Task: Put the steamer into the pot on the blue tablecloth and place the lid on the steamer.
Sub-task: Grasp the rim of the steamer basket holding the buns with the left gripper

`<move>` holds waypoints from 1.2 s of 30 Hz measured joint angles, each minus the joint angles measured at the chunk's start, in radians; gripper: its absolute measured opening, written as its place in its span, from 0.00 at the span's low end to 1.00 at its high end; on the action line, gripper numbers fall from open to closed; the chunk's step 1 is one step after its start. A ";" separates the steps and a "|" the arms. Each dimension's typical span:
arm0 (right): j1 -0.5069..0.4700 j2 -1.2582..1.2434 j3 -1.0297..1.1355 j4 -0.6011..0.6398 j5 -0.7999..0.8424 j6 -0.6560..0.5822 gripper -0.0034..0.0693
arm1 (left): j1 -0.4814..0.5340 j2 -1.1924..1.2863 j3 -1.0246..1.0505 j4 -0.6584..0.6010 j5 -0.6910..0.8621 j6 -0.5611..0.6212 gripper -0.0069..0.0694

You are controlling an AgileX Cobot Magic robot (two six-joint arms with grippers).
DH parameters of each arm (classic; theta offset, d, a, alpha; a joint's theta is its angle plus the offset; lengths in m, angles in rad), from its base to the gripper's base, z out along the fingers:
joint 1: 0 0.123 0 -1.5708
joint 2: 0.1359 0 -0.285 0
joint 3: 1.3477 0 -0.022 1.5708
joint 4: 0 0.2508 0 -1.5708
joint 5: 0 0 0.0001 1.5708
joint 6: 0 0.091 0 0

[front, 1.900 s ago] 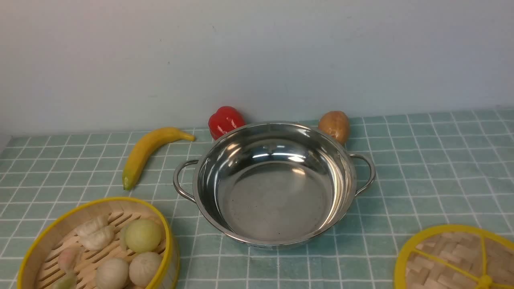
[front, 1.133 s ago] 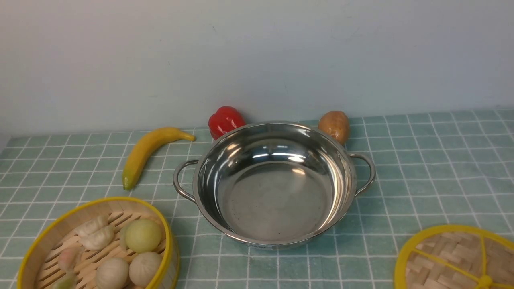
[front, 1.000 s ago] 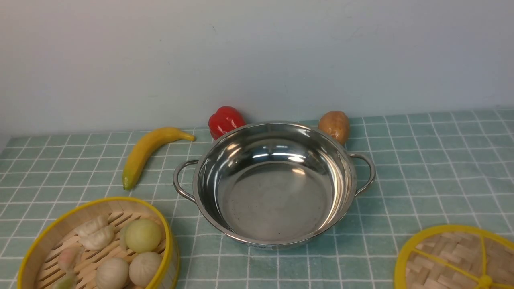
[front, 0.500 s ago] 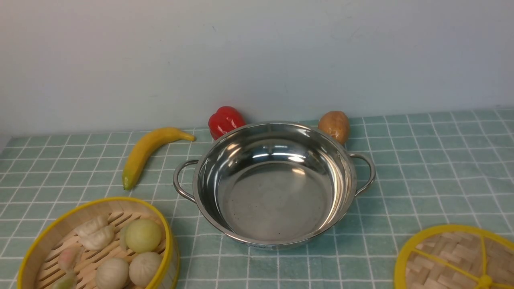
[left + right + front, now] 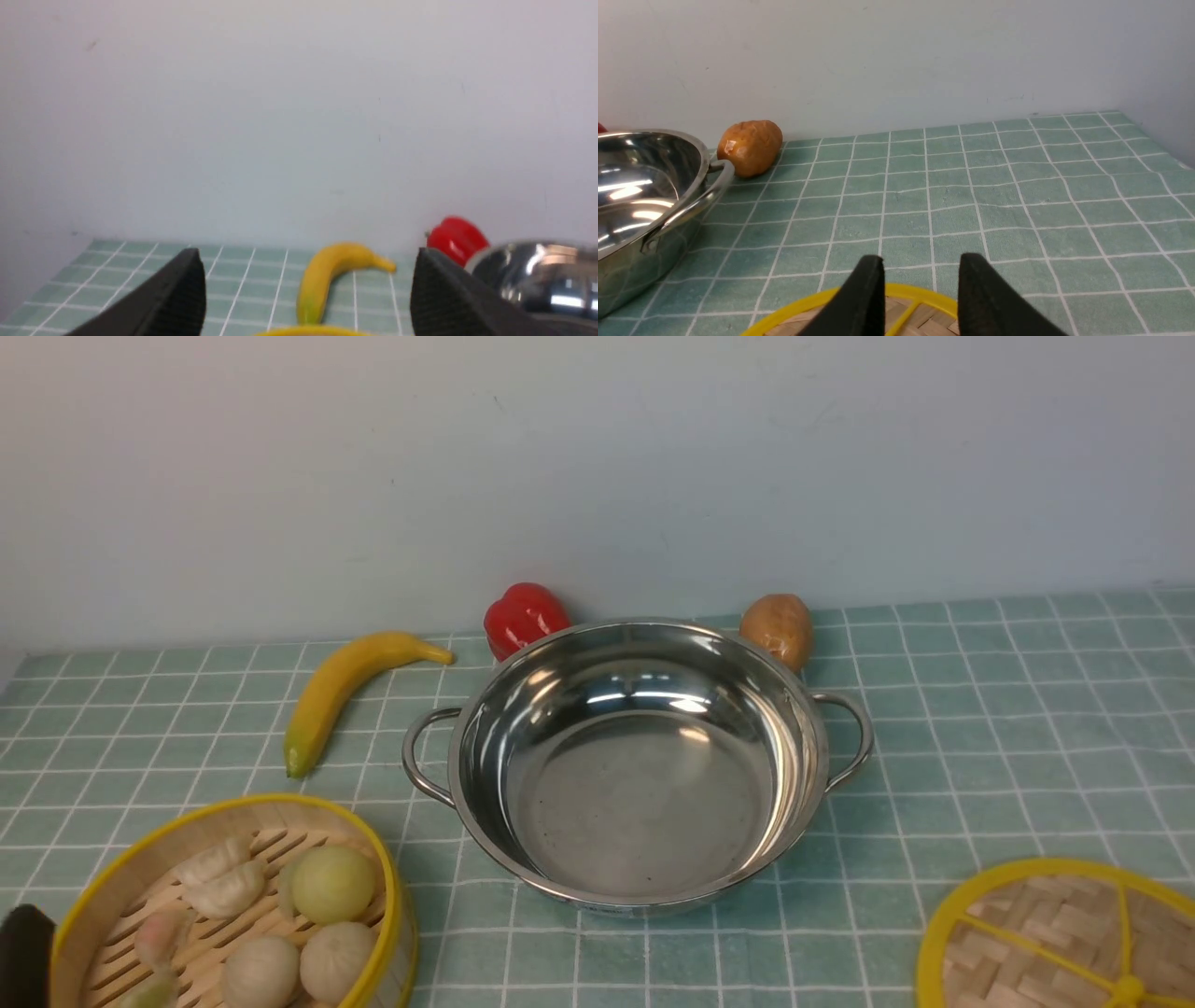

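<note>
The steamer (image 5: 121, 887), a yellow-rimmed bamboo basket holding buns and dumplings, sits at the near left on the blue tablecloth (image 5: 980, 737). The empty steel pot (image 5: 644, 803) stands in the middle. The lid (image 5: 1055, 933) lies flat at the near right. One black fingertip (image 5: 23, 952) of my left gripper shows beside the steamer's left rim. In the left wrist view my left gripper (image 5: 308, 280) is wide open and empty above the steamer's rim (image 5: 313, 332). My right gripper (image 5: 922, 275) is part open and empty on the near side of the lid.
A banana (image 5: 341, 691) lies left of the pot. A red pepper (image 5: 525, 616) and a brown potato (image 5: 778, 628) sit behind it by the wall. The pot also shows in the left wrist view (image 5: 537, 275) and the right wrist view (image 5: 640, 186).
A black fingertip of my left gripper has come into the front view at the bottom left corner. The pot, steamer and lid have not moved.
</note>
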 joint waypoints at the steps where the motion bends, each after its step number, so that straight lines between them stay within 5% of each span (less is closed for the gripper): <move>1: 0.000 0.000 0.000 0.000 -0.001 0.003 0.38 | 0.000 0.000 0.000 -0.013 -0.019 -0.007 0.80; 8: 0.000 0.000 0.000 0.000 -0.002 0.008 0.38 | 0.000 0.000 0.000 -0.122 -0.141 -0.203 0.80; 26: 0.000 0.000 0.000 0.000 -0.003 0.009 0.38 | 0.000 0.000 0.000 -0.044 -0.167 -0.226 0.80; 34: 0.000 0.000 0.000 0.000 -0.003 0.009 0.38 | 0.000 0.025 -0.236 -0.004 0.215 -0.243 0.80; 36: 0.000 0.000 0.000 0.000 -0.003 0.009 0.38 | 0.000 0.102 -0.385 0.014 0.451 -0.185 0.80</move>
